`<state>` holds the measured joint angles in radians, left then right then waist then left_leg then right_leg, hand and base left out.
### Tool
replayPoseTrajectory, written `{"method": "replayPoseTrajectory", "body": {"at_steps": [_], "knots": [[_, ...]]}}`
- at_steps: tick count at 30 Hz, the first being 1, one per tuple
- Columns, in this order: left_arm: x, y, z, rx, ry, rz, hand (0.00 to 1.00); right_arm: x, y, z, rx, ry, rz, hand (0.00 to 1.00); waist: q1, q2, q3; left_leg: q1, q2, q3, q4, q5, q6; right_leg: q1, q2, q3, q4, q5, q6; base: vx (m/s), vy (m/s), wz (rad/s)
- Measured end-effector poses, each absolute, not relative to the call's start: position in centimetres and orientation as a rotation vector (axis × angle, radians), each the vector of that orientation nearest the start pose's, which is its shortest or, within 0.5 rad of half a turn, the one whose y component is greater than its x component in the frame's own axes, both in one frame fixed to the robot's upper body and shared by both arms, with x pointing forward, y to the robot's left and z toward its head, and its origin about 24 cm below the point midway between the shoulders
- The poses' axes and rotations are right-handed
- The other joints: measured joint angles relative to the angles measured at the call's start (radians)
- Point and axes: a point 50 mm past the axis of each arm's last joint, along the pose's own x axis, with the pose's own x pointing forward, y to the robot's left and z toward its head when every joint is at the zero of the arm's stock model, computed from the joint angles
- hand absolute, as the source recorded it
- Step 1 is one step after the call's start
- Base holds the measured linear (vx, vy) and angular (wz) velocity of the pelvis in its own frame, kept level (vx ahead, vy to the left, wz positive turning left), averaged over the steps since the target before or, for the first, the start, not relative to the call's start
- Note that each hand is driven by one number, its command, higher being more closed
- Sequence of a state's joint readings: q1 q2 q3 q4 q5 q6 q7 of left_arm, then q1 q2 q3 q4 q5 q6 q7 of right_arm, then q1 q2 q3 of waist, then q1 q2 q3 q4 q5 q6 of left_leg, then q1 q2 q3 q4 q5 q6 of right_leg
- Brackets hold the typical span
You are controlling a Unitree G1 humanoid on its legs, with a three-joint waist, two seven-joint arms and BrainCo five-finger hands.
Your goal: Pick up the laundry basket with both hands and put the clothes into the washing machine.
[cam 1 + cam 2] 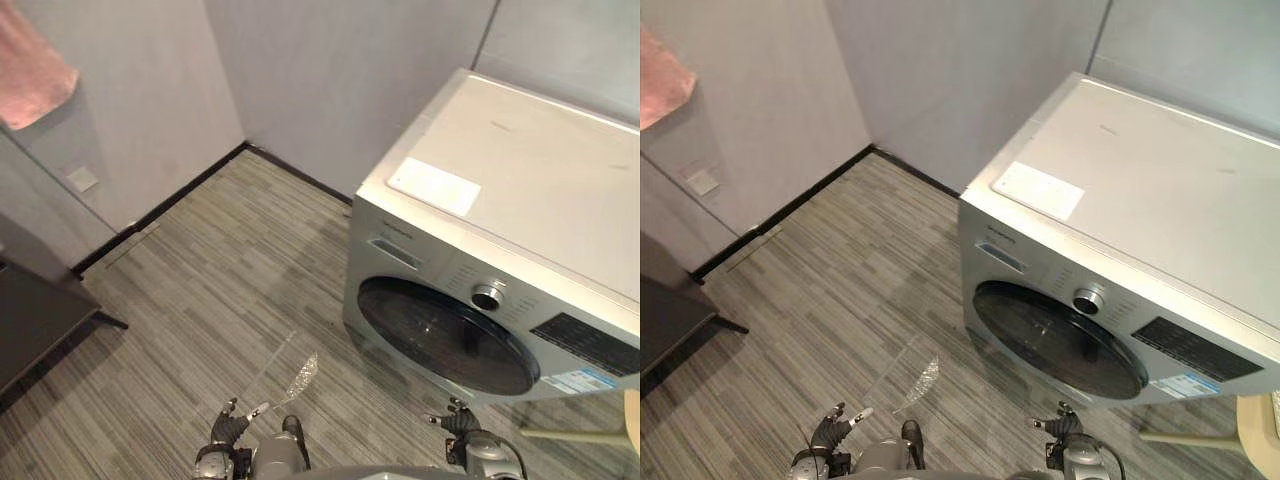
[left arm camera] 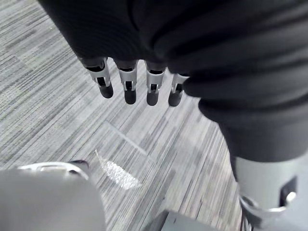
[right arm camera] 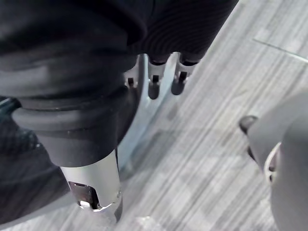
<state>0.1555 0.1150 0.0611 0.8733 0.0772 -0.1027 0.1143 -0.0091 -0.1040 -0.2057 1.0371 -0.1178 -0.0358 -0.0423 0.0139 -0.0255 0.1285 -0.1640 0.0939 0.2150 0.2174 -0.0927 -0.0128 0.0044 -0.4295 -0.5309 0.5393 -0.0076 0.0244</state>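
A silver front-loading washing machine point(image 1: 500, 200) stands at the right against the grey wall. Its round dark glass door point(image 1: 445, 335) is shut, and a white sheet point(image 1: 434, 187) lies on its top. My left hand point(image 1: 228, 428) hangs low at the bottom edge of the eye views, left of the machine. In its wrist view its fingers point(image 2: 127, 86) are straight and point at the striped floor, holding nothing. My right hand point(image 1: 465, 425) hangs low just in front of the machine's door. Its fingers point(image 3: 163, 77) are also straight and hold nothing.
A pink cloth point(image 1: 30, 70) hangs at the upper left by the wall. A dark table point(image 1: 30, 320) stands at the left edge. A pale round stool point(image 1: 630, 425) sits at the lower right beside the machine. Grey striped floor point(image 1: 220, 270) runs back to the corner.
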Motion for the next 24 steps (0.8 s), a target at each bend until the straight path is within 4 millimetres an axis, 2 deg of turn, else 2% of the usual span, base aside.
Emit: {"method": "replayPoseTrajectory", "body": {"at_steps": [1,2,3,4,5,6,7,8,9,10,11,12,13,14,16,19,20,21,24], "knots": [[10.9,21.0,-14.3,0.208,0.915,0.192,0.0,13.1,-21.4,-14.7,-0.124,0.993,-0.2,0.0,-0.003,-0.001,0.002,0.015,-0.01,-0.038,-0.02,0.01,0.003,-0.049,0.032,0.162,0.091,-0.014,0.024,0.03,0.063,1.27],[11.0,21.6,-14.1,0.229,0.915,0.196,0.0,12.5,-20.4,-15.1,-0.103,1.01,-0.181,0.0,-0.013,0.004,0.01,0.013,-0.007,-0.113,-0.03,0.017,0.009,-0.095,0.144,0.322,0.135,-0.147,0.086,0.04,0.0,1.32],[11.0,22.0,-14.1,0.234,0.916,0.206,0.0,12.0,-19.8,-15.3,-0.092,1.023,-0.171,0.0,-0.015,-0.014,0.012,0.013,-0.015,-0.14,-0.039,0.025,0.01,-0.112,0.192,0.368,0.137,-0.189,0.08,0.04,-0.084,1.62],[11.0,22.5,-14.0,0.225,0.92,0.235,0.0,11.9,-19.1,-15.4,-0.064,1.018,-0.173,0.0,-0.012,-0.043,0.017,0.009,-0.042,-0.216,-0.049,0.035,0.012,-0.151,0.272,0.435,0.129,-0.25,0.038,0.07,-0.151,1.74],[11.3,22.6,-14.1,0.219,0.925,0.243,0.0,11.7,-19.3,-15.3,-0.068,1.013,-0.18,0.0,-0.009,-0.052,0.024,0.006,-0.065,-0.286,-0.044,0.038,0.012,-0.192,0.336,0.484,0.131,-0.287,0.001,0.07,-0.145,1.75],[11.4,22.5,-14.1,0.217,0.926,0.242,0.0,11.4,-19.4,-15.3,-0.069,1.012,-0.186,0.0,-0.003,-0.048,0.027,0.001,-0.073,-0.324,-0.036,0.038,0.012,-0.216,0.364,0.514,0.134,-0.295,-0.011,0.07,-0.178,2.13],[11.6,22.0,-14.2,0.205,0.928,0.238,0.0,11.4,-19.9,-15.0,-0.07,0.984,-0.202,0.0,-0.002,-0.031,0.037,-0.004,-0.09,-0.413,-0.027,0.033,0.004,-0.24,0.395,0.556,0.107,-0.304,0.001,0.03,-0.164,2.19],[11.7,21.9,-14.2,0.208,0.929,0.231,0.0,11.2,-20.1,-14.9,-0.067,0.977,-0.211,0.0,-0.003,-0.028,0.039,-0.007,-0.107,-0.467,-0.026,0.033,0.003,-0.231,0.389,0.57,0.039,-0.3,0.006,0.03,-0.184,2.68],[11.9,22.0,-14.1,0.218,0.921,0.227,0.0,11.0,-19.9,-15.0,-0.06,0.977,-0.211,0.0,0.0,-0.046,0.035,-0.017,-0.132,-0.488,-0.023,0.033,0.004,-0.205,0.364,0.572,-0.069,-0.295,0.008,0.04,-0.227,2.72],[12.2,22.0,-14.1,0.211,0.914,0.236,0.0,10.2,-19.6,-15.3,-0.039,1.0,-0.224,0.0,-0.001,-0.072,0.027,-0.029,-0.147,-0.511,0.003,0.047,-0.018,-0.193,0.318,0.494,-0.079,-0.264,-0.002,0.09,-0.218,2.32],[12.4,21.9,-14.0,0.195,0.909,0.249,0.0,10.1,-19.9,-15.2,-0.043,1.001,-0.233,0.0,0.005,-0.051,0.023,-0.058,-0.134,-0.495,0.052,0.045,-0.019,-0.187,0.319,0.451,-0.082,-0.27,0.0,0.16,-0.292,2.12],[12.0,21.7,-14.2,0.172,0.922,0.268,0.0,10.7,-20.5,-14.9,-0.058,0.976,-0.24,0.0,0.006,-0.017,0.032,-0.092,-0.094,-0.425,0.122,0.018,-0.051,-0.165,0.334,0.381,-0.089,-0.273,0.003,0.13,-0.212,1.37],[11.6,21.6,-14.4,0.164,0.936,0.277,0.0,11.5,-20.5,-14.7,-0.06,0.958,-0.236,0.0,0.009,0.005,0.043,-0.108,-0.059,-0.391,0.154,0.009,-0.059,-0.144,0.343,0.348,-0.09,-0.274,-0.001,0.12,-0.207,1.1],[10.6,21.3,-14.8,0.149,0.971,0.285,0.0,12.0,-20.1,-14.6,-0.051,0.944,-0.227,0.0,0.024,0.024,0.042,-0.121,-0.015,-0.306,0.197,-0.012,-0.068,-0.117,0.358,0.326,-0.102,-0.271,-0.006,0.07,-0.103,0.47],[9.1,21.4,-15.2,0.125,1.019,0.315,0.0,12.3,-19.1,-14.6,-0.03,0.934,-0.211,0.0,0.033,0.037,0.041,-0.121,0.05,-0.155,0.239,-0.032,-0.038,-0.077,0.377,0.306,-0.135,-0.267,-0.009,0.08,-0.069,0.13],[8.4,21.2,-15.5,0.107,1.051,0.327,0.0,13.1,-18.4,-14.4,-0.002,0.908,-0.209,0.0,0.05,0.033,0.032,-0.118,0.06,-0.117,0.201,-0.027,-0.04,-0.063,0.383,0.312,-0.183,-0.248,-0.001,0.09,-0.006,-0.05],[8.6,21.3,-15.5,0.114,1.051,0.325,0.0,13.0,-18.1,-14.4,0.009,0.911,-0.205,0.0,0.058,0.023,0.028,-0.117,0.055,-0.116,0.167,-0.008,-0.036,-0.064,0.384,0.314,-0.22,-0.227,0.005,0.1,0.028,-0.1],[8.5,21.6,-15.6,0.125,1.058,0.324,0.0,12.9,-17.5,-14.6,0.019,0.919,-0.19,0.0,0.057,0.012,0.02,-0.112,0.047,-0.107,0.126,0.013,-0.033,-0.061,0.383,0.316,-0.261,-0.204,0.009,0.1,0.036,-0.09],[8.2,21.7,-15.6,0.13,1.072,0.323,0.0,12.7,-16.8,-14.8,0.038,0.936,-0.178,0.0,0.058,0.002,0.014,-0.071,0.039,-0.072,0.076,0.029,-0.034,-0.034,0.377,0.34,-0.317,-0.171,0.019,0.1,0.055,-0.23]]}}
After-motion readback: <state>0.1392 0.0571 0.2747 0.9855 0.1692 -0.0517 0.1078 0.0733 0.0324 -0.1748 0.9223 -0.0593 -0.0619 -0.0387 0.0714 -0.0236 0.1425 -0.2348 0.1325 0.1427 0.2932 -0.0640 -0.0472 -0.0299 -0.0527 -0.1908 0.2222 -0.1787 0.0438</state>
